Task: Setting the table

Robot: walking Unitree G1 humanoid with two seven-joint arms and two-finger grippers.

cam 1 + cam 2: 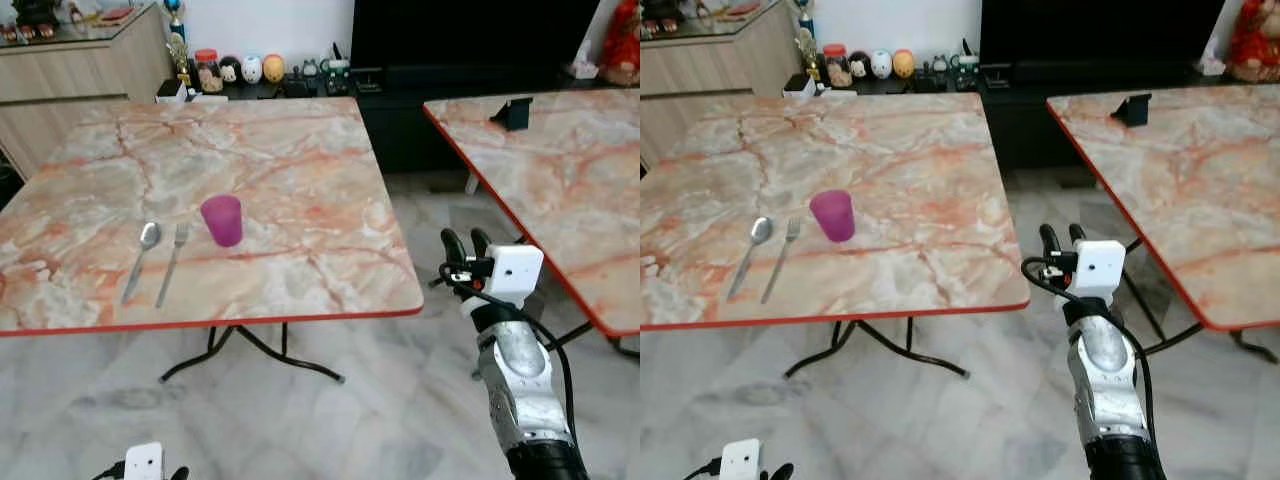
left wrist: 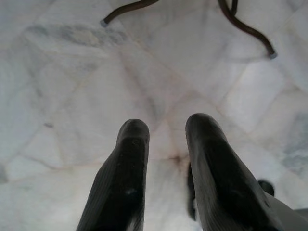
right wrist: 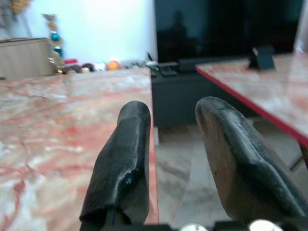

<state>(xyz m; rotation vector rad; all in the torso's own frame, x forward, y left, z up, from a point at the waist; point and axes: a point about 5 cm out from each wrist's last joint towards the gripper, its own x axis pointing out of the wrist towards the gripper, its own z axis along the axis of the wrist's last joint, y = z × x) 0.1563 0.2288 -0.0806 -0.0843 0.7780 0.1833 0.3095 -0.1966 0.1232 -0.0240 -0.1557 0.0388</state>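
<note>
On the marble table with a red rim point(image 1: 300, 150), a purple cup point(image 1: 222, 220) stands upright near the middle. Just left of it lie a fork point(image 1: 175, 260) and a spoon point(image 1: 147, 240), side by side with their handles towards me. My right gripper point(image 1: 466, 243) is raised off the table's front right corner, above the height of the tabletop. It is open and empty, fingers point(image 3: 130, 144) pointing along the table's right edge. My left gripper point(image 2: 166, 127) hangs low over the floor, open, with nothing in it.
A second marble table point(image 1: 560, 150) stands to the right, carrying a black stand point(image 1: 512, 112), with a floor gap between the tables. Behind are a dark TV console with figurines point(image 1: 250, 70) and a wooden cabinet point(image 1: 70, 70). Curved black table legs point(image 1: 260, 350) rest on the marble floor.
</note>
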